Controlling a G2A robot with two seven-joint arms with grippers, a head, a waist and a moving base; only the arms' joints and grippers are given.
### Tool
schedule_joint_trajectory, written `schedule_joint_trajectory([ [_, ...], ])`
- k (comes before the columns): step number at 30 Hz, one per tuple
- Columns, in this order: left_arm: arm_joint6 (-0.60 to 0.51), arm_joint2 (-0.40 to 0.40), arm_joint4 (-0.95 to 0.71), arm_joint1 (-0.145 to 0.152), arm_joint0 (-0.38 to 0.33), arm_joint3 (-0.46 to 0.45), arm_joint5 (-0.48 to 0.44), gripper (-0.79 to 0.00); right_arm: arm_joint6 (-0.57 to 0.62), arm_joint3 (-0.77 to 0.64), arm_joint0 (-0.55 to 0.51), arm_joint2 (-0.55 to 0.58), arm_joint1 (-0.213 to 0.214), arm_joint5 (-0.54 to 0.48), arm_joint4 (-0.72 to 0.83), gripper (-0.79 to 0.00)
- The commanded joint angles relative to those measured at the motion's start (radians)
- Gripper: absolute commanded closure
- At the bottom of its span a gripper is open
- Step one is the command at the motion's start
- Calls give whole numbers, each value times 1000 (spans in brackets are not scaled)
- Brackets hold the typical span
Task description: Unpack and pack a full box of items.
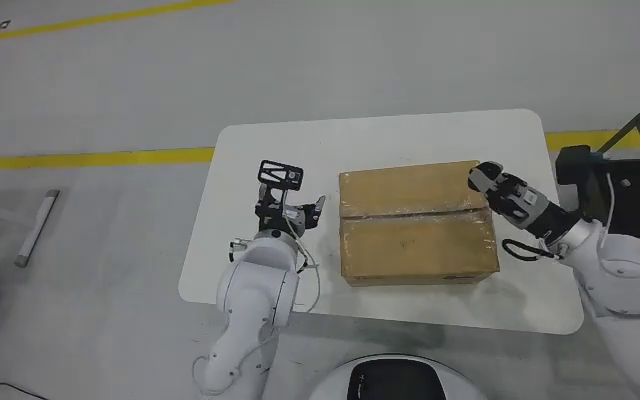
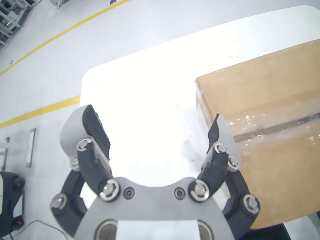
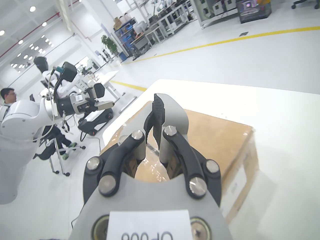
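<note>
A closed brown cardboard box (image 1: 415,222) lies on the white table (image 1: 270,150), its two top flaps sealed with clear tape along the middle seam (image 2: 280,123). My left gripper (image 1: 298,205) hovers open over bare tabletop just left of the box; in the left wrist view its fingertips (image 2: 95,123) stand wide apart with nothing between them. My right gripper (image 1: 484,177) is shut and empty, over the box's far right corner. In the right wrist view its pads (image 3: 157,116) press together above the box top (image 3: 215,136).
The table's left part (image 2: 140,96) and far strip (image 1: 400,135) are bare white surface. Yellow floor lines (image 1: 100,157) run beside the table. The left arm's forearm (image 3: 75,101) shows at the left edge in the right wrist view.
</note>
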Motion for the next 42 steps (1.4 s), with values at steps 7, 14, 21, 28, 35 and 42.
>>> schedule_joint_trajectory([
  [7,16,-133,-1,17,167,-102,-24,-785,19,17,58,-91,-6,-5,-45,0],
  [14,38,-191,-36,23,218,-141,-37,-785,20,12,61,-90,-5,-2,-56,0],
  [21,47,-198,-41,24,219,-142,-36,-785,-1,-32,106,-255,-23,32,-140,0],
  [28,47,-198,-41,24,219,-142,-36,-785,-84,43,212,-468,-59,134,-381,0],
  [35,47,-198,-41,24,219,-142,-36,-785,-81,113,239,-529,-77,246,-471,0],
  [42,47,-198,-41,24,219,-142,-36,-785,-54,105,213,-496,-73,250,-467,0],
])
